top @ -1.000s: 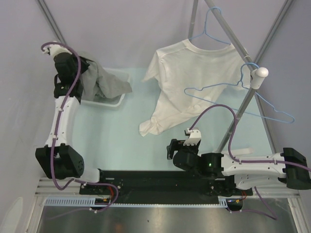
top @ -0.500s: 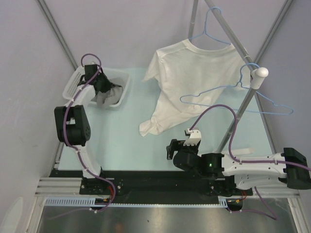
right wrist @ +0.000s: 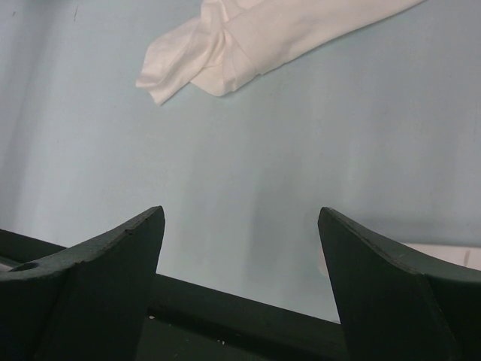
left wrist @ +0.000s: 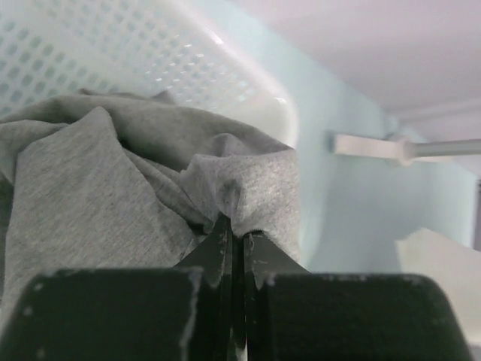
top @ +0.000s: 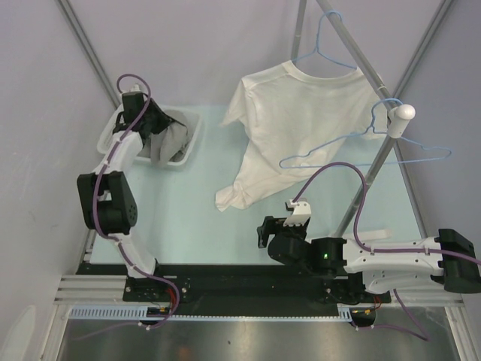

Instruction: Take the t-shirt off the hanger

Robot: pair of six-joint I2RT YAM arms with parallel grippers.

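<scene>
Now the white t-shirt [top: 293,124] hangs by its neck on a blue hanger [top: 325,47], up on the metal rack [top: 376,162] at the far right of the bench [top: 188,218]. Its bottom part droops down, and one floppy end lies on the bench. The right wrist camera sees that end [right wrist: 218,49] too, flat on the pale blue top.

A second blue hanger [top: 361,144] hangs lower on the rack, just under the white knob [top: 405,112]. It has nothing on it and sits in front of the shirt's right side.

The right fingers [right wrist: 239,218] are spread wide apart. They hold nothing. They hang over the bench near the front, close to the shirt's floppy end but not touching it. The right arm [top: 391,259] lies low along the front edge.

The left arm [top: 105,203] reaches to the far left corner. A white basket [top: 192,128] with little holes in its walls sits there. A grey cloth [left wrist: 90,195] is bunched up inside it. The left fingers [left wrist: 234,244] are pressed tight together, and they pinch a small fold of the grey cloth right at their tips. The cloth puckers where they nip it.

The basket and the white shirt are well apart.
</scene>
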